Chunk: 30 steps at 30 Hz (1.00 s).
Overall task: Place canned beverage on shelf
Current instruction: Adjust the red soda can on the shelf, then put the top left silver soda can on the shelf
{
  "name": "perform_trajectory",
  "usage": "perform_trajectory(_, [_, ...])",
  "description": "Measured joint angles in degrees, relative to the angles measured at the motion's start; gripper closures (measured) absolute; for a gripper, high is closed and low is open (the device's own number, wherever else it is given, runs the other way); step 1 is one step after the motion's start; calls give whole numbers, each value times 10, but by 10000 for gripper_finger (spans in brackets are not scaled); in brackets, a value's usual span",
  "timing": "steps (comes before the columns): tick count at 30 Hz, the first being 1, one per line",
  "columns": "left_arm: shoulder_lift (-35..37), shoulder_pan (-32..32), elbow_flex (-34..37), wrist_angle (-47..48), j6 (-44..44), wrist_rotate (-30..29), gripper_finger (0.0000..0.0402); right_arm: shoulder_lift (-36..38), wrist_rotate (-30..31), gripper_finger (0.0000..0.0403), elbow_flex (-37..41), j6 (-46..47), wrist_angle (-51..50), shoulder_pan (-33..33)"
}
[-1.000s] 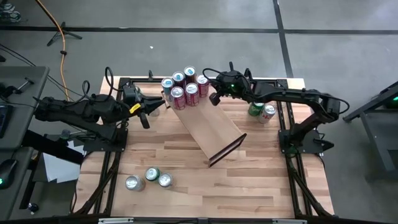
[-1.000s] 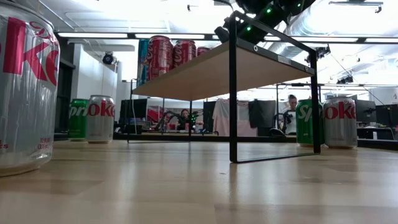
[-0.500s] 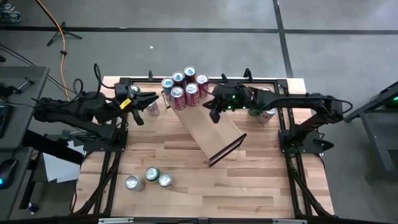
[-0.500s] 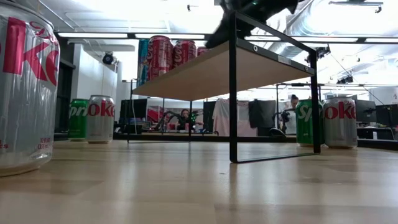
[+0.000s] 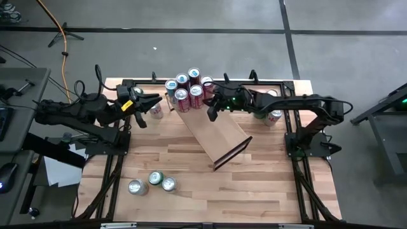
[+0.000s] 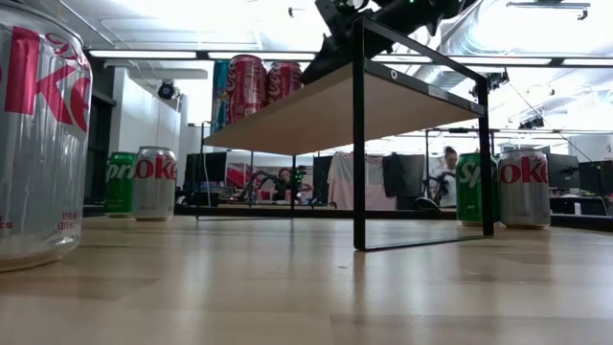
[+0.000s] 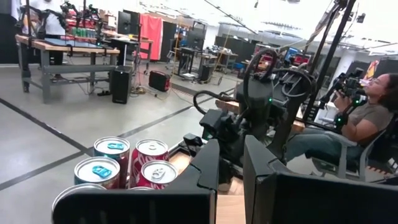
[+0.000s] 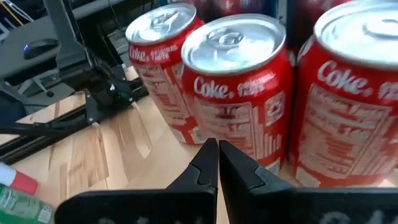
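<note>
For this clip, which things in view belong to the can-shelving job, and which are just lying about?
Part of the job:
- shelf
- cans already on the shelf
- loose cans near the table's front edge
- two cans by the right arm
- right gripper, shut, over the shelf
- left gripper, shut, left of the shelf

Lying about:
- orange cable on the floor
- papers beside the table

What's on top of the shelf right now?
Six cans cluster at the shelf's far end, several of them red Coke cans; the rest of the plank is bare. The shut right gripper hangs above it.
</note>
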State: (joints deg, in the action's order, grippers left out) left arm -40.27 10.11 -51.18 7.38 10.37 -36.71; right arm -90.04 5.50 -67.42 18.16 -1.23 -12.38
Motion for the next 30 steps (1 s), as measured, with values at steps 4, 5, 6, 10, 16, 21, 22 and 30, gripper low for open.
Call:
perform_trajectory(4, [0,0,0,0,0,0,401,-12,0,403,0,-1,16,0])
perform_trajectory(5, [0,0,0,0,0,0,401,-15,3,403,0,-1,25,0])
perform_trajectory(6, [0,0,0,0,0,0,401,-17,5,403,0,-1,30,0])
perform_trajectory(10, [0,0,0,0,0,0,401,-25,9,403,0,-2,41,-1])
perform_trajectory(16, [0,0,0,0,0,0,401,-26,10,403,0,-10,49,-5])
perform_trajectory(21, [0,0,0,0,0,0,401,-26,13,403,0,-17,61,-5])
perform_trajectory(22, [0,0,0,0,0,0,401,-26,13,403,0,-18,61,-5])
perform_trajectory(30, [-1,0,0,1,1,24,402,56,-74,403,0,-81,4,-5])
